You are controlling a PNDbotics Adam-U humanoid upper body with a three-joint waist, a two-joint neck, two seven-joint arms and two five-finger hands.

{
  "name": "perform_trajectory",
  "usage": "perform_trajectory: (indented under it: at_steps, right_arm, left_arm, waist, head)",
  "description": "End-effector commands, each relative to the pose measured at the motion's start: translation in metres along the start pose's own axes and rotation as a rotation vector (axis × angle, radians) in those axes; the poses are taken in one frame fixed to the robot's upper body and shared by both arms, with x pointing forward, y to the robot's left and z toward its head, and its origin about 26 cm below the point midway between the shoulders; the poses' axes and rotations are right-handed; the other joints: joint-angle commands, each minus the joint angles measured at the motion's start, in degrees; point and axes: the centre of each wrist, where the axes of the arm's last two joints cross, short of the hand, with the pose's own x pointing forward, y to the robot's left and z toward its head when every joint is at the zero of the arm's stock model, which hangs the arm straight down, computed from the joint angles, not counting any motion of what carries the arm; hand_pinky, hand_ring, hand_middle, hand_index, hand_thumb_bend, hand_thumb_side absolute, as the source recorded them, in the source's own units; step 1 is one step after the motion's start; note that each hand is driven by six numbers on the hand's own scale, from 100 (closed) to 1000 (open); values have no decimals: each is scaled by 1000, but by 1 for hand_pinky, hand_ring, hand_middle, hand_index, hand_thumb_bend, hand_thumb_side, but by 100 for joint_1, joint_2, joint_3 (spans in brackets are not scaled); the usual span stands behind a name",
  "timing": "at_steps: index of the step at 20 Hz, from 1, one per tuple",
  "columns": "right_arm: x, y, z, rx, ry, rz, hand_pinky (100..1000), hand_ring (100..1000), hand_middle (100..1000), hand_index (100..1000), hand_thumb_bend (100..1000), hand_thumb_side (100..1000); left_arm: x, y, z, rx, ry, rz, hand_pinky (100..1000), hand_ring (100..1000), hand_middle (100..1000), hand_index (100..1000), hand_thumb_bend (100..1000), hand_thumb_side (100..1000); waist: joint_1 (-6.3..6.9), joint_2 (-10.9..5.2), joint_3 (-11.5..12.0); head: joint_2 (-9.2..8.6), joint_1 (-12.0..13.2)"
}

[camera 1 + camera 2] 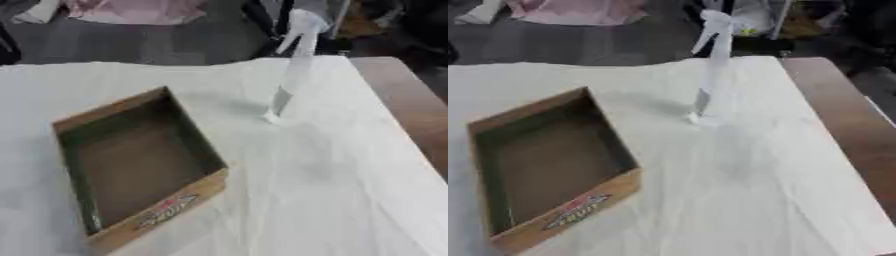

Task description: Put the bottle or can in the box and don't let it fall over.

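Tall white plastic spray bottle point(293, 70) stands upright near the table's point(350, 190) far edge, beside the open brown cardboard box point(140, 165); no hand visible, so grip unknown. It's top-heavy, could tip when grabbed

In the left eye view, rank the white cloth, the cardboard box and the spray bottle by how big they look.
1. white cloth, covering most of the picture.
2. cardboard box, open and empty.
3. spray bottle, upright; it stands farther away, so it may look smaller than it is.
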Motion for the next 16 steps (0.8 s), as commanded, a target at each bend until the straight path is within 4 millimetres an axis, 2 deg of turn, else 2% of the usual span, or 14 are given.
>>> perform_trajectory:
  at_steps: [1,16]
  right_arm:
    - [4,-14,4,4,-6,44,879,963,986,862,325,367]
    - [1,-20,-16,-60,-52,17,886,978,1000,870,321,363]
  left_arm:
    - [10,2,-7,-32,-33,-21,647,488,669,819,104,761]
    - [12,2,-12,-44,-53,-25,647,486,669,820,102,762]
  waist:
    - [-19,-48,41]
    - [-104,76,406]
  head:
    - [-114,-109]
    - [-344,-510]
